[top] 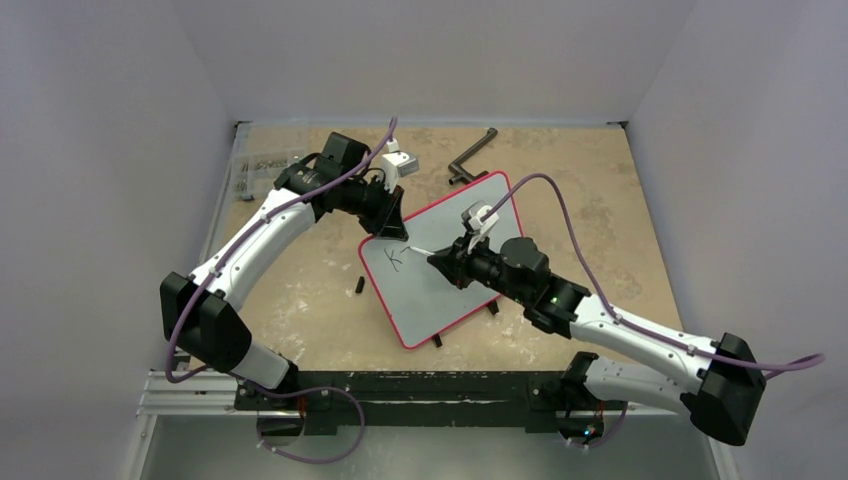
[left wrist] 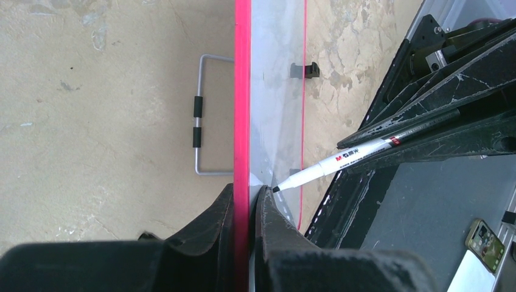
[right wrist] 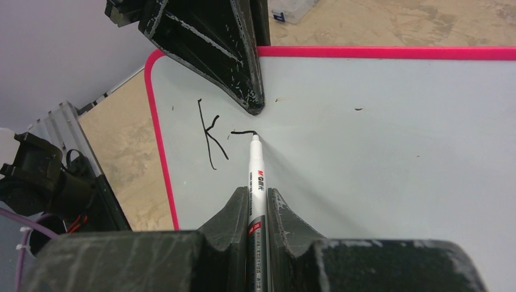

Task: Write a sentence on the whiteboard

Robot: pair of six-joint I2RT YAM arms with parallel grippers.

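The whiteboard (top: 425,300), pale grey with a red rim, lies tilted on the table. My left gripper (top: 400,235) is shut on its far-left edge; in the left wrist view the jaws pinch the red rim (left wrist: 242,91) at the gripper (left wrist: 246,194). Shut on a white marker (right wrist: 254,176), my right gripper (right wrist: 257,198) holds its tip on the board. Of the sentence, only a black "K" (right wrist: 210,134) and a short stroke (right wrist: 243,132) at the tip show. The marker (left wrist: 341,161) also appears in the left wrist view.
A black crank-shaped tool (top: 472,160) lies beyond the board. A small black piece (top: 358,284) sits on the table to its left, and a clear parts box (top: 262,165) at the far left. A wire stand (left wrist: 204,115) sticks out under the board.
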